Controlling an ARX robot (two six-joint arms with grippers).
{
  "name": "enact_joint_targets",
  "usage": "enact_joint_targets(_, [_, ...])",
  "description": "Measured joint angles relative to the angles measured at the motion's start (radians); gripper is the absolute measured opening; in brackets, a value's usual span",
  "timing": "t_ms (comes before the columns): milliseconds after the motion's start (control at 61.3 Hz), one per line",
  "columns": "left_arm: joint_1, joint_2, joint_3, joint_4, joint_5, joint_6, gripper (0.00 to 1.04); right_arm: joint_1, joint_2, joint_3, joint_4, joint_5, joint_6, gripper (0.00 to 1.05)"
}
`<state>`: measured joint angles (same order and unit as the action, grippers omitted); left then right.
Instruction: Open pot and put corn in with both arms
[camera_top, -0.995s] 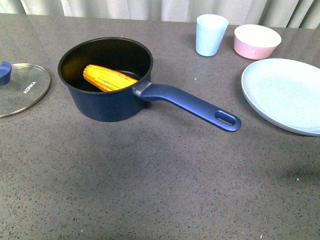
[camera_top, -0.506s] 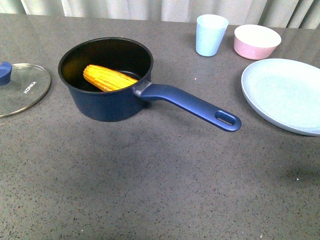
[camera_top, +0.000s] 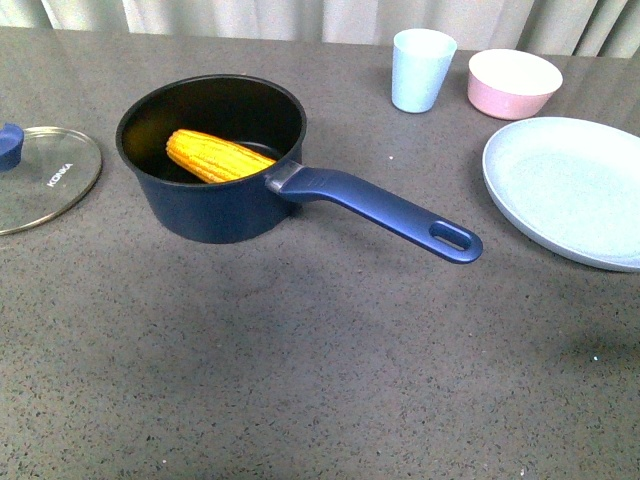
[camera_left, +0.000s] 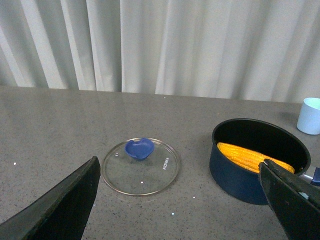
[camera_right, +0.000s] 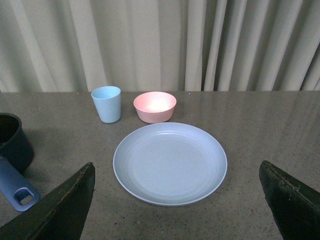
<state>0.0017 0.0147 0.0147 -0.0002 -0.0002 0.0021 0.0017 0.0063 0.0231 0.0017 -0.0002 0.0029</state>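
my left claw (camera_left: 182, 200) is spread wide over the table, lid (camera_left: 140, 165) between its fingers, pot (camera_left: 257, 159) with corn (camera_left: 250, 156) by one finger. my right claw (camera_right: 177, 200) is spread too, plate (camera_right: 170, 162) between its fingers.

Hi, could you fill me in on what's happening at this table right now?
Nothing is being handled at this moment. The pot stands open on the table with the corn lying inside it, and its glass lid lies flat on the table beside it, apart from the pot. Both wrist views show their jaws spread wide and empty, above the table. A cup, a pink bowl and a plate sit off to the side, untouched.
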Motion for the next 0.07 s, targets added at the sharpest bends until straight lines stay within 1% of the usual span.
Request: enact_joint_targets(65, [0.0,0.0,0.0,0.0,0.0,0.0,0.96,0.0,0.0,0.0,0.0,0.0,0.0,0.96])
